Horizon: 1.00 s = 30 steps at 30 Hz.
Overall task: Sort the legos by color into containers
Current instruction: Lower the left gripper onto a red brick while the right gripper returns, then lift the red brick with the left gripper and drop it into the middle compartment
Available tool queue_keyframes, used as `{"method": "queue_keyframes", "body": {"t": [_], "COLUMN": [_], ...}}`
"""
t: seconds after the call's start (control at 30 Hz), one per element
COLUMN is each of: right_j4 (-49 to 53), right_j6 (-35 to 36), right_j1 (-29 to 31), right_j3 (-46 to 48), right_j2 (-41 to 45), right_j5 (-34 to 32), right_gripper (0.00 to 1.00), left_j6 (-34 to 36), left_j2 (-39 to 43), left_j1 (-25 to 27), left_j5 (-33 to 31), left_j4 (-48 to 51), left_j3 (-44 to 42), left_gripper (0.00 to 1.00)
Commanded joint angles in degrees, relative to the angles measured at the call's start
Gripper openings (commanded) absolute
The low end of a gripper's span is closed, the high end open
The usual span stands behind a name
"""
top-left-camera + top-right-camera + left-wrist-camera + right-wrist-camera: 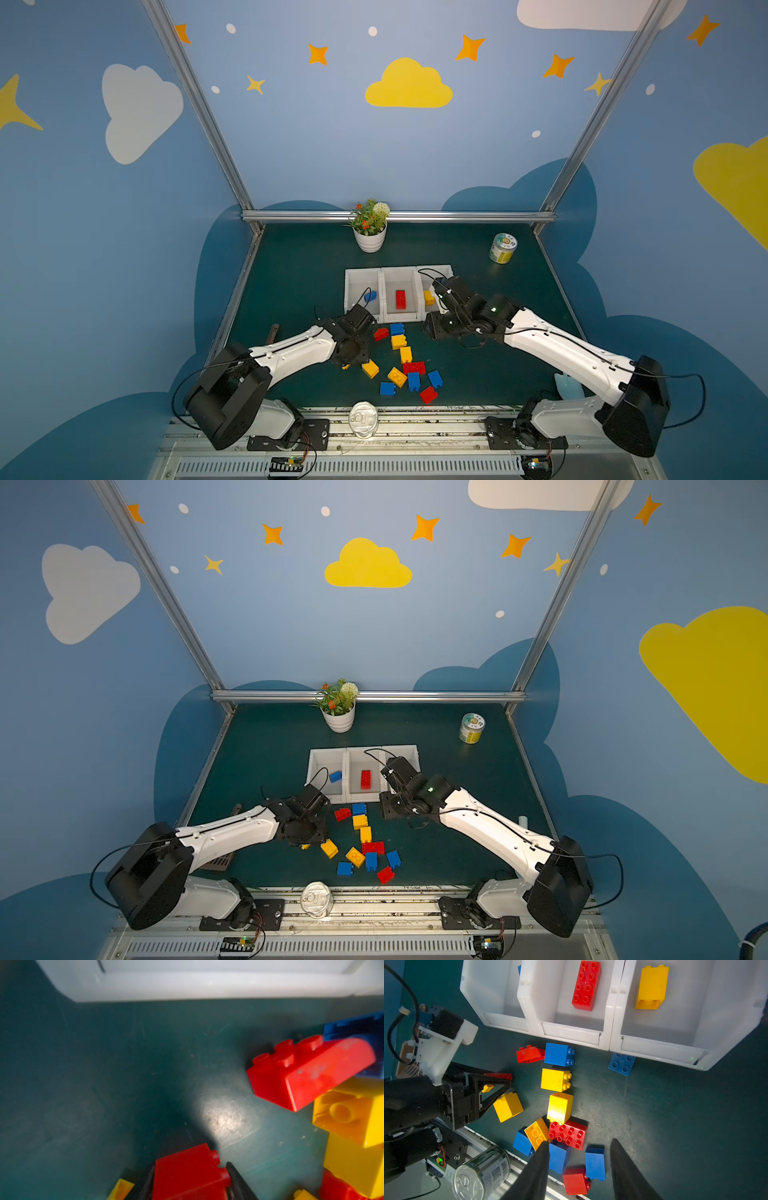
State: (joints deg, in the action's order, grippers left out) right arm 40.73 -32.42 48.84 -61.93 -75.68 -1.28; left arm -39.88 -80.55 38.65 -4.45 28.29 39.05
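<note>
Barely begun, judging by the row of three joined white open-top plastic bins [399, 318]: one brick apiece. In both top views, a small blue studded brick [370, 296] in the left-hand bin, a long red eight-stud brick [401, 299] in the middle one, a yellow block [652, 987] in the right-hand one. Left to sort: over a dozen loose red, blue and yellow plastic bricks [406, 354] scattered on the dark green table [299, 282] just in front of the bins (among them a flat blue plate [622, 1064] tucked against the right-hand bin's front wall).

Pinched between the fingers of the left gripper [191, 1167]: a small red studded plastic brick [187, 1178], low at the table in front of the left-hand bin, apart from its wall and not yet near the middle bin where red belongs. Turned on its side, studs pointing sideways at one finger rather than up. Long axis hard to call with the frame cutting the brick off; probably running back along the fingers.

Right gripper [579, 1141] spread apart with nothing between the fingers, hovering in front of the right-hand bin.

As for the long red brick already binned: studs up, long axis running front to back along its bin.
</note>
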Motion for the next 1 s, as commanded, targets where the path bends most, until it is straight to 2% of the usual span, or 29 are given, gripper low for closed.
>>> {"method": "queue_keyframes", "body": {"t": [0.0,0.43,0.67,0.8,0.97], "right_j4": [0.3,1.0,1.7,2.3,2.1], "right_j6": [-0.5,-0.9,-0.8,-0.5,1.2], "right_j1": [-0.2,-0.3,-0.3,-0.5,-0.8], "right_j3": [0.6,0.1,0.0,0.1,1.6], "right_j2": [1.5,1.4,2.4,4.0,7.2], "right_j5": [-0.7,-0.9,-1.7,-2.9,-4.6], "right_gripper": [0.48,0.47,0.47,0.47,0.46], "left_j6": [1.3,4.1,5.4,7.7,10.7], "left_j2": [-0.8,-5.0,-2.6,-1.5,-4.9], "left_j1": [0.1,0.1,1.2,2.0,2.1], "left_j5": [-1.3,-1.2,-1.9,-0.4,0.6], "left_j4": [1.0,1.0,3.3,4.4,3.6], "left_j3": [1.9,4.6,6.7,11.8,20.7], "left_gripper": [0.54,0.42,0.41,0.40,0.41]}}
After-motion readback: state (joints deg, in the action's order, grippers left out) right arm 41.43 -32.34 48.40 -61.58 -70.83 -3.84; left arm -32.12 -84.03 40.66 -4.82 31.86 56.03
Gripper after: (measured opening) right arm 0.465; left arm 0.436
